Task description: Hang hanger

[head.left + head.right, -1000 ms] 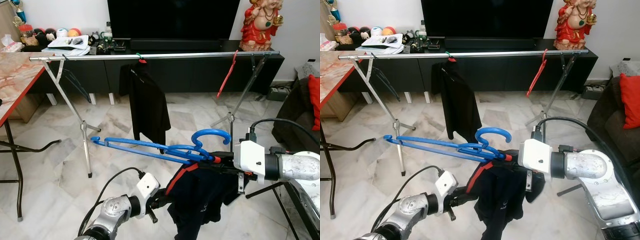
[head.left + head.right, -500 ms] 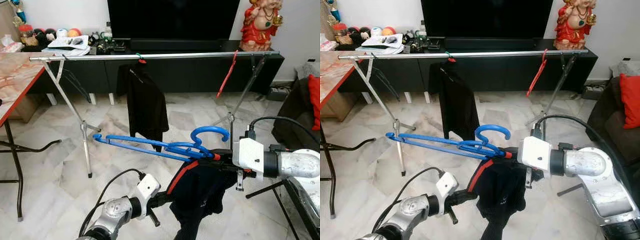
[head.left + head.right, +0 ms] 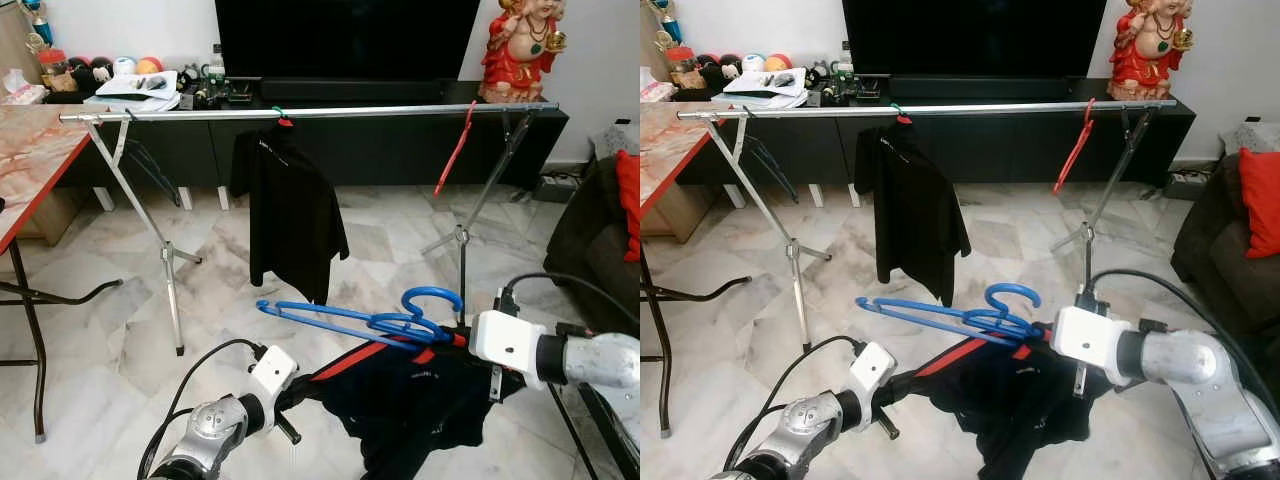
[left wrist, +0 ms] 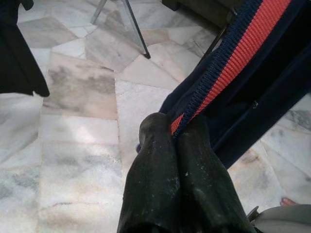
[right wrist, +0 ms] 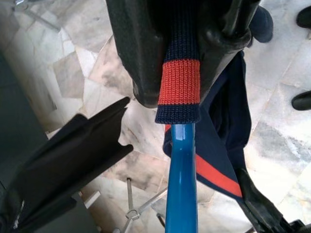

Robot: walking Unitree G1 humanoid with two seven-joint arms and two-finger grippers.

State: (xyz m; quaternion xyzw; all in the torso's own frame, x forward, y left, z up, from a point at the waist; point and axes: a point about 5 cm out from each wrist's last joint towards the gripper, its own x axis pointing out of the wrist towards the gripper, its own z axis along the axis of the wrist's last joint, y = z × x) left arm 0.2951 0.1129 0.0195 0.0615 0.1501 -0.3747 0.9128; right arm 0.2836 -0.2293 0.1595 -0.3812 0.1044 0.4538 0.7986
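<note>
1. We are standing before a long metal clothes rail (image 3: pixel 300 112) that is spanning the room on two folding stands, in front of a low black TV cabinet (image 3: pixel 380 140). A black shirt (image 3: pixel 290 215) is already hanging near the rail's middle, and an empty red hanger (image 3: pixel 455 150) is dangling toward its right end.
2. The floor (image 3: pixel 100 330) is pale marble tile; a marble-topped surface with a red edge (image 3: pixel 30 160) is standing at our left and a dark sofa (image 3: pixel 600 235) at our right.
3. We are holding a dark navy garment (image 3: pixel 420 395) with an orange-red stripe stretched low between both arms, well short of the rail.
4. The blue hanger (image 3: pixel 370 320) is lying tilted across the garment's collar, its hook up, well below and in front of the rail.
5. Our right pincer (image 5: pixel 182 73) is clamped on the ribbed collar band together with the end of the blue hanger's arm.
6. Our left pincer (image 4: pixel 174 145) is pinched tight on the striped hem.
7. Risks, as we judge them: the hanger is seeming only loosely seated, so lifting could let the garment slide off one arm; the trailing cloth could snag a stand — or drag on the floor; crowding the black shirt could knock it.
</note>
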